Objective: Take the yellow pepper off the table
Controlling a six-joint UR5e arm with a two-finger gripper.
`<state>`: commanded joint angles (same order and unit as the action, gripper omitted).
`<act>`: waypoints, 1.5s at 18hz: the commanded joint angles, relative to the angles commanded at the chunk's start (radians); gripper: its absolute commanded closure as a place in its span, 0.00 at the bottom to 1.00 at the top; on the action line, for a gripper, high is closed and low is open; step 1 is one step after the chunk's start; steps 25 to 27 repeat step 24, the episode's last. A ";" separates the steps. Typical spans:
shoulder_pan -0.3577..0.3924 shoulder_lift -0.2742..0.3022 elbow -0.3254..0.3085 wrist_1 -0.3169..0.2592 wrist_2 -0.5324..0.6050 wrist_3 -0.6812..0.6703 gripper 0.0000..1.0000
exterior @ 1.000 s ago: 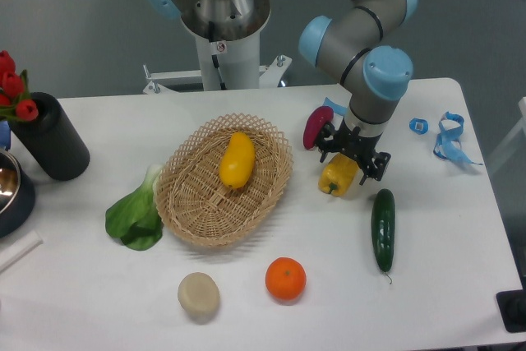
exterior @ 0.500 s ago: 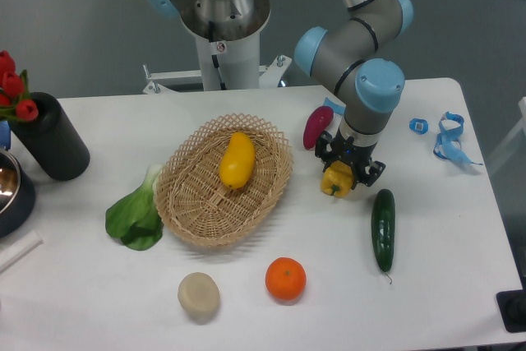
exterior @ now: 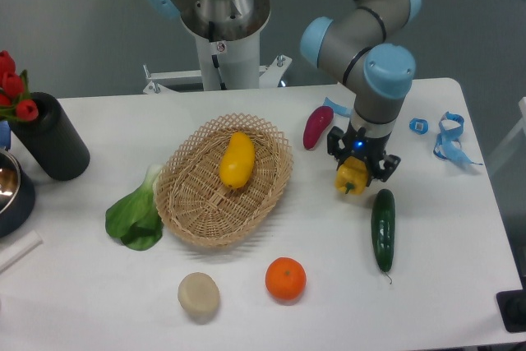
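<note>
1. Gripper [exterior: 357, 172] fingers are sitting closed against both sides of the yellow pepper [exterior: 352, 178], so the gripper is holding it.
2. The pepper is sitting at about 3 o'clock on the white counter [exterior: 460, 252]. I cannot tell if it is touching the counter or just off it.
3. The job now, I think, is lifting. Going straight up is looking like the best way, with no tipping.
4. The pepper is bumpy and shiny, so it could be slipping. Keeping the squeeze firm and even should be helping.
5. Going up slowly is looking smart, because only the top of the pepper is sitting between the fingers.
6. The green cucumber [exterior: 382, 228] is lying just beside the pepper, at about 5 o'clock from it. Swinging that way could be knocking it.
7. The purple vegetable [exterior: 316, 127] is lying near, at about 10 o'clock from the pepper. Staying away from it is wise too.
8. The basket [exterior: 185, 203] with the long yellow fruit [exterior: 237, 159] is sitting well apart, at 9 o'clock. That fruit is not the one we are wanting.
9. The orange [exterior: 285, 279] is resting far off at 7 o'clock, so it is not getting in the way.
</note>
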<state>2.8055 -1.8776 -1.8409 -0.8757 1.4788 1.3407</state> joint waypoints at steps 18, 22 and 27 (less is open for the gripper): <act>0.005 0.006 0.281 -0.308 0.029 0.083 0.92; 0.005 0.006 0.276 -0.304 0.029 0.083 0.92; 0.005 0.006 0.273 -0.301 0.031 0.084 0.92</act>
